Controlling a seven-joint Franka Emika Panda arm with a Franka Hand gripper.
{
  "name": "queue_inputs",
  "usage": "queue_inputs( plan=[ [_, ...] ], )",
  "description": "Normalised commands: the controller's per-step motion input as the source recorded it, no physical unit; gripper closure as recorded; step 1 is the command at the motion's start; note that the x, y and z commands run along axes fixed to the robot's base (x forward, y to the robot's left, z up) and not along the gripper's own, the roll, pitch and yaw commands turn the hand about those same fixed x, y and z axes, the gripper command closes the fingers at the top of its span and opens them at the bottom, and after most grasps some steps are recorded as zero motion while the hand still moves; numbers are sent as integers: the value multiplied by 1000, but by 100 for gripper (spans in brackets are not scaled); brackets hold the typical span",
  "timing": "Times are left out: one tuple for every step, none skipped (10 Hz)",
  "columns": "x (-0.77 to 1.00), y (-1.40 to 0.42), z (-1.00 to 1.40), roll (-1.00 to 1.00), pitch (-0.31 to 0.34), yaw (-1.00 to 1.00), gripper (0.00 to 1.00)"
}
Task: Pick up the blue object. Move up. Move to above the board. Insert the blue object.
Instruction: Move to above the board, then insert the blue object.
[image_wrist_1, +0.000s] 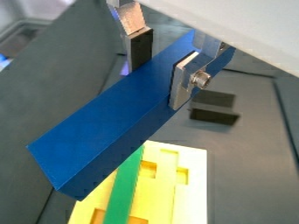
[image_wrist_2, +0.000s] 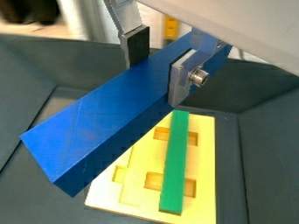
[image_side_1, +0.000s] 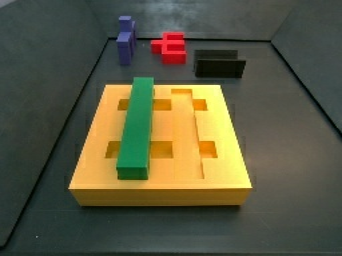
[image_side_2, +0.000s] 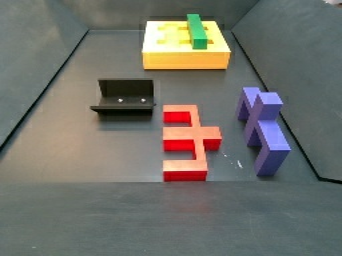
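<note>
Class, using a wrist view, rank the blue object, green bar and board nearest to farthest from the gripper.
1. blue object: clamped in the gripper.
2. green bar and board: both below, bar lying in board; too close to call.

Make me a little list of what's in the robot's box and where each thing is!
gripper: out of both side views, shut on the blue object, above the board
board: yellow-orange, on the floor
green bar: lying in a board groove
fixture: on the floor, apart from the board
red piece: beside the fixture
purple-blue block: beside the red piece
</note>
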Motion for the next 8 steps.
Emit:
queue_inputs(
  plan=[
    [50, -32, 25, 26, 124, 1000, 100],
    [52, -32, 26, 29, 140, 1000, 100],
    [56, -32, 27, 39, 179, 1000, 100],
    [59, -32, 28, 46, 201, 1000, 100],
    [70, -32, 26, 55, 226, 775, 100],
    [72, -31, 28, 55, 218, 610, 100],
    [77, -32, 36, 52, 196, 334, 100],
    [149, 0, -91, -107, 0, -66, 100]
  ],
)
